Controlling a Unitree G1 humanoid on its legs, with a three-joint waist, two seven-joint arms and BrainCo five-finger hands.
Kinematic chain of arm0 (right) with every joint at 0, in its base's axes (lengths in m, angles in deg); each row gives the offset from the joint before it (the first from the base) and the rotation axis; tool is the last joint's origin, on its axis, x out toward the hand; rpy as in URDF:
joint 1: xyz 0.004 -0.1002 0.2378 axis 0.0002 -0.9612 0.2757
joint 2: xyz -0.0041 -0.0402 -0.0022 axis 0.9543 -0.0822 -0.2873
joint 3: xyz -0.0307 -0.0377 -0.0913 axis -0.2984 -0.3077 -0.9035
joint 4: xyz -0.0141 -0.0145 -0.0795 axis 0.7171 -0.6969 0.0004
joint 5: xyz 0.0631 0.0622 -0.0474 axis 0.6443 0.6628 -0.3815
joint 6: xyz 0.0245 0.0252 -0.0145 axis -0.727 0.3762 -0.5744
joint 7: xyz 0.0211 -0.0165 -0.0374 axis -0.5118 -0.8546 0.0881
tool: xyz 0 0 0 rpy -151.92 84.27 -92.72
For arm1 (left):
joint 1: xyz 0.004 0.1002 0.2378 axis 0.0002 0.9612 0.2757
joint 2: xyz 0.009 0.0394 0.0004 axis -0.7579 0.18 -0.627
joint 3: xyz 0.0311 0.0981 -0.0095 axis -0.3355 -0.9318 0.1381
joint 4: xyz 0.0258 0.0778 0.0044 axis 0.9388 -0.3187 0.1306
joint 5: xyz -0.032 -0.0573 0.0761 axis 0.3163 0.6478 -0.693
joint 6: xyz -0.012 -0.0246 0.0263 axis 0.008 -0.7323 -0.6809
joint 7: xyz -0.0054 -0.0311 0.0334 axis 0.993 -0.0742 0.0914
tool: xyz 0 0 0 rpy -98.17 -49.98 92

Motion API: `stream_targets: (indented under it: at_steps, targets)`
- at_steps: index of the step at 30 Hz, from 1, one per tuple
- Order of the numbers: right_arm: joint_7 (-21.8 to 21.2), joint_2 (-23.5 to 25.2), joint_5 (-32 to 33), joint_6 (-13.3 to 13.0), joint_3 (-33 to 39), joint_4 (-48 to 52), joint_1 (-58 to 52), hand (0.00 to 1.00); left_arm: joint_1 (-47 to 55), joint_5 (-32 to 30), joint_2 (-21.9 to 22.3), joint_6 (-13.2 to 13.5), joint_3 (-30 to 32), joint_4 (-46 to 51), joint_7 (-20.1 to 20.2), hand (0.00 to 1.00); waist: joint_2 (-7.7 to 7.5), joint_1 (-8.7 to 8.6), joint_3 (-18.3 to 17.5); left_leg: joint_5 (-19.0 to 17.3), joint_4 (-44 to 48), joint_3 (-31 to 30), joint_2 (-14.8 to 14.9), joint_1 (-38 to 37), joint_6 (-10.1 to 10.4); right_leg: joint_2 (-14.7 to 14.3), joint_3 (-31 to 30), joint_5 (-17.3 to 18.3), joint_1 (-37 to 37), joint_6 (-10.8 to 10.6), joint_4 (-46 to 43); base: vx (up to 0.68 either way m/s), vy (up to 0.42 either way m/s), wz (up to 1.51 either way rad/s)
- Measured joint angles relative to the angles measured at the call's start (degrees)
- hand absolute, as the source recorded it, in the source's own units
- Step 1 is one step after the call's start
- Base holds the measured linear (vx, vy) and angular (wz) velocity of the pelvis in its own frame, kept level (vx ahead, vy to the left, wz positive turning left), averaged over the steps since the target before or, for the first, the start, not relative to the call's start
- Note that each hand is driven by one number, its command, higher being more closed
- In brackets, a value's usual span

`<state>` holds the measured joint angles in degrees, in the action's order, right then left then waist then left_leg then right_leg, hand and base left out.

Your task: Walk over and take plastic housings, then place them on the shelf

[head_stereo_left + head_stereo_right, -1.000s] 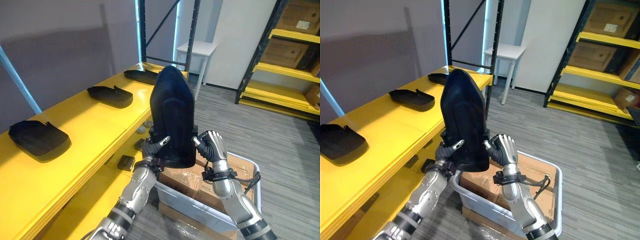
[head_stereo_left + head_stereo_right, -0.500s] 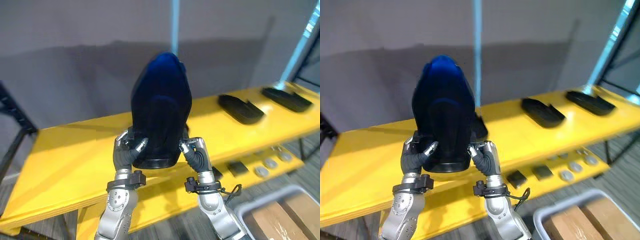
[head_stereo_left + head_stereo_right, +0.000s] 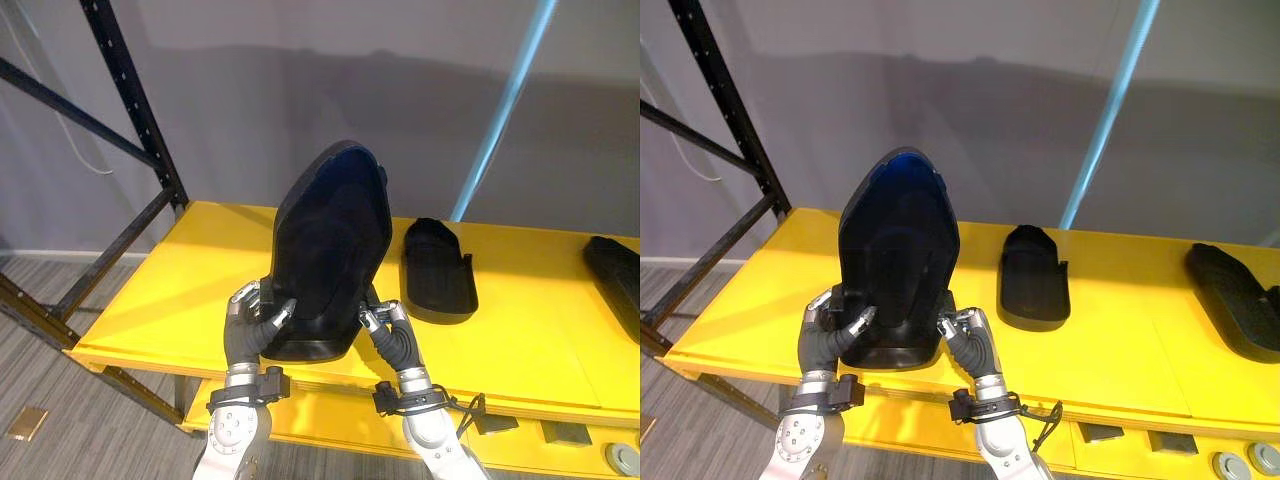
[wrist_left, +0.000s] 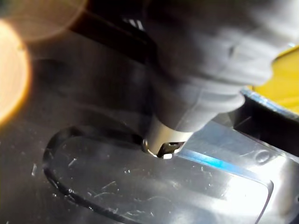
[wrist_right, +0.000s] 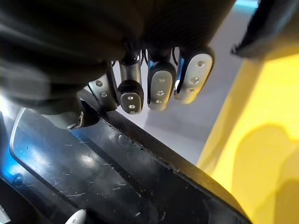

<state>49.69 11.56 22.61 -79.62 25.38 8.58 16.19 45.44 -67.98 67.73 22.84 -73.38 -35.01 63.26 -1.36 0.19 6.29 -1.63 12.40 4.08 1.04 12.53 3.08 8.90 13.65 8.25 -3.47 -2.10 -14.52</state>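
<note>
Left hand [image 3: 248, 330]: fingers and thumb curled round the lower left edge of the black housing [image 3: 330, 240], gripping it.
Right hand [image 3: 395, 340]: clasped on the lower right edge of the same housing; in the right wrist view its fingers [image 5: 161, 86] bend over the housing's rim.
Black housing: held upright between both hands, narrow rounded end uppermost, over the front edge of the yellow shelf [image 3: 170, 300]. Its lower end is clear of the shelf.
Lower shelf [image 3: 910, 425]: yellow, below the front edge; small parts [image 3: 1103, 433] lie on it toward the right.
Second housing [image 3: 437, 272]: black, lying flat on the yellow shelf, just right of the held one.
Third housing [image 3: 615, 280]: black, flat on the shelf at the far right.
Rack post [image 3: 138, 110]: black, at the shelf's left end.
Blue strip [image 3: 500, 110]: slanted, behind the shelf.
Wall [image 3: 300, 70]: grey, farthest back.
</note>
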Motion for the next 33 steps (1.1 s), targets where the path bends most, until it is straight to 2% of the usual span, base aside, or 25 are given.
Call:
stream_targets:
  at_steps: [1,2,3,5,6,7,8,9,11,12,15,17,19,20,21,23,24,26,29,33]
  targets:
    - [-0.12,-0.13,0.18,0.00,0.32,0.91,-0.42,1.00,-0.35,0.12,0.18,0.02,-0.19,0.00,0.25,1.00,-0.02,-0.61,0.02,-0.45,3.60,5.21,3.09,1.04,-0.70,1.44,0.97,-0.02,0.27,-0.04,-0.07,0.06,0.121,0.42]
    - [-0.14,-0.17,0.66,0.00,0.34,1.73,-0.95,1.00,-0.55,0.58,0.19,0.20,-0.19,0.00,0.90,1.00,0.09,-1.12,-0.10,-0.55,5.59,7.78,6.61,1.18,-0.52,2.72,1.24,-0.22,0.50,-0.37,-0.04,0.07,0.165,0.31]
    - [-0.14,-0.26,0.89,0.00,0.35,2.15,-1.07,1.00,-0.58,0.86,0.09,0.37,-0.21,0.00,1.19,1.00,0.19,-1.39,-0.20,-0.75,5.99,8.27,8.52,1.11,-0.15,3.10,1.23,-0.50,0.50,-0.84,0.17,0.07,0.247,0.15]
    - [-0.18,-1.44,1.30,-0.05,0.92,4.46,-1.91,1.00,-1.38,1.96,0.07,0.72,-0.89,-0.04,1.99,1.00,2.65,-2.11,-1.62,-0.58,3.80,7.11,13.99,0.29,0.54,3.29,1.33,-2.05,0.72,-3.45,2.53,0.09,0.347,0.05]
    - [-0.31,-1.78,2.44,-0.14,1.62,5.31,-2.36,1.00,-1.98,2.65,0.04,0.71,-1.79,-0.25,2.14,1.00,4.00,-2.22,-2.17,1.87,1.14,5.77,15.31,-1.24,1.69,3.12,1.38,-2.96,1.48,-5.02,4.15,0.11,0.447,0.06]
    - [-0.37,-0.97,3.52,-0.50,2.11,5.39,-3.41,1.00,-3.20,3.44,-0.60,0.73,-2.48,-1.34,2.32,1.00,3.34,-2.60,-2.57,1.18,-1.37,4.78,13.31,-2.83,6.83,4.65,1.27,-4.60,2.98,-6.92,6.52,0.09,0.456,0.19]
    - [-0.53,0.06,3.90,-0.49,1.96,5.57,-4.50,1.00,-4.19,4.41,-1.91,0.67,-2.70,-2.25,2.43,1.00,1.91,-2.84,-2.71,1.55,-2.09,4.80,10.80,-3.28,6.06,6.41,1.48,-6.81,3.98,-6.30,8.19,0.08,0.530,0.26]
    - [-0.67,1.17,4.19,-0.50,1.99,5.57,-4.84,0.00,-4.75,5.51,-3.44,0.67,-2.99,-2.28,2.50,1.00,1.03,-2.93,-3.09,1.29,-2.50,4.79,9.12,-3.67,5.48,7.85,1.43,-8.26,4.51,-6.12,8.95,0.04,0.394,0.27]
    - [-0.97,2.73,4.64,-0.59,1.95,5.66,-4.56,0.00,-6.91,6.93,-5.69,0.85,-3.03,-2.56,2.50,1.00,-0.10,-2.66,-3.73,0.98,-3.23,5.37,5.75,-5.35,3.32,11.21,0.93,-10.45,5.16,-6.76,8.68,0.03,0.329,0.07]
    - [-1.05,2.98,4.73,-0.58,1.61,5.61,-2.89,0.00,-7.64,8.16,-6.95,2.03,-2.67,-2.61,2.50,1.00,0.03,-2.07,-3.69,1.17,-4.51,7.00,4.84,-6.90,2.55,12.15,-0.43,-11.90,4.18,-6.62,7.40,0.00,0.299,-0.27]
    - [-1.19,3.05,4.73,-0.57,1.04,5.50,2.20,0.00,-10.05,11.00,-8.06,3.89,-0.85,-2.59,2.72,1.00,0.14,-1.92,-3.66,1.47,-5.11,10.62,5.44,-5.48,1.68,11.46,-2.05,-14.08,-0.30,-6.61,7.25,-0.08,0.157,-0.59]
    - [-1.19,3.05,4.74,-0.56,0.95,5.24,3.61,0.00,-10.72,11.73,-8.13,3.98,-0.12,-2.59,2.90,1.00,0.31,-2.10,-3.53,1.75,-5.88,11.90,5.87,-5.27,1.62,10.92,-1.98,-13.94,-1.38,-6.74,8.08,-0.13,-0.004,-0.49]
    - [-1.47,2.95,5.14,-0.53,0.97,5.19,3.75,0.00,-10.69,12.44,-8.12,3.66,0.24,-2.63,3.41,1.00,0.26,-2.47,-3.56,2.64,-7.40,12.54,6.18,-5.73,2.54,10.33,-1.95,-12.90,-0.97,-7.74,10.14,-0.09,-0.097,-0.28]
    - [-1.90,2.58,5.25,-0.46,1.11,5.19,3.75,0.00,-10.69,12.48,-7.85,3.48,0.64,-2.92,3.90,1.00,0.10,-2.75,-3.65,3.81,-8.56,12.67,6.33,-6.09,3.07,9.97,-1.94,-11.42,-0.72,-8.99,11.11,-0.05,-0.125,-0.06]
    - [-2.29,2.12,5.24,-0.36,1.37,5.20,3.76,0.00,-10.69,12.50,-7.35,3.20,0.89,-3.15,4.22,1.00,0.55,-2.83,-3.43,4.60,-9.41,12.59,6.65,-6.40,3.36,9.52,-1.94,-10.98,-0.69,-9.35,11.34,-0.02,-0.152,-0.08]
    - [-4.84,-0.55,5.23,0.84,3.95,5.40,3.45,0.00,-10.45,12.54,-4.61,0.93,2.19,-4.99,6.08,1.00,3.12,-2.83,-2.88,8.56,-15.55,12.97,8.69,-9.89,4.23,6.47,-2.01,-10.98,-0.36,-8.58,11.28,-0.01,-0.147,-0.16]
    - [-5.73,-1.32,5.23,1.21,4.56,5.76,3.21,0.00,-10.48,12.56,-4.12,0.39,2.36,-5.48,6.66,1.00,3.43,-2.86,-3.01,9.50,-17.17,13.14,9.25,-10.80,4.81,5.71,-2.02,-10.98,-0.21,-8.35,11.37,0.01,-0.110,-0.16]
    - [-9.18,-2.10,5.21,1.55,7.47,8.10,1.42,0.00,-11.21,14.16,-3.13,-1.01,2.40,-6.63,9.05,1.00,3.26,-3.71,-2.89,9.80,-17.57,13.13,11.06,-12.02,5.53,3.81,-1.80,-11.19,1.32,-7.96,12.18,0.01,-0.078,-0.09]
    - [-11.85,-1.14,6.21,1.55,10.13,10.16,-1.30,0.00,-12.85,14.55,-2.18,-2.20,2.45,-7.82,11.22,1.00,3.22,-4.68,-2.84,9.79,-17.64,13.20,11.22,-12.17,5.60,3.60,-2.07,-11.17,1.36,-7.94,12.22,-0.01,-0.015,-0.04]
    - [-13.35,0.83,7.82,1.59,11.29,10.11,-3.76,0.00,-13.32,14.20,-0.86,-3.69,2.99,-9.13,11.80,1.00,3.30,-5.08,-2.64,9.69,-17.66,13.57,11.28,-12.35,5.72,3.48,-2.56,-11.18,1.31,-7.93,12.48,-0.02,0.016,-0.06]
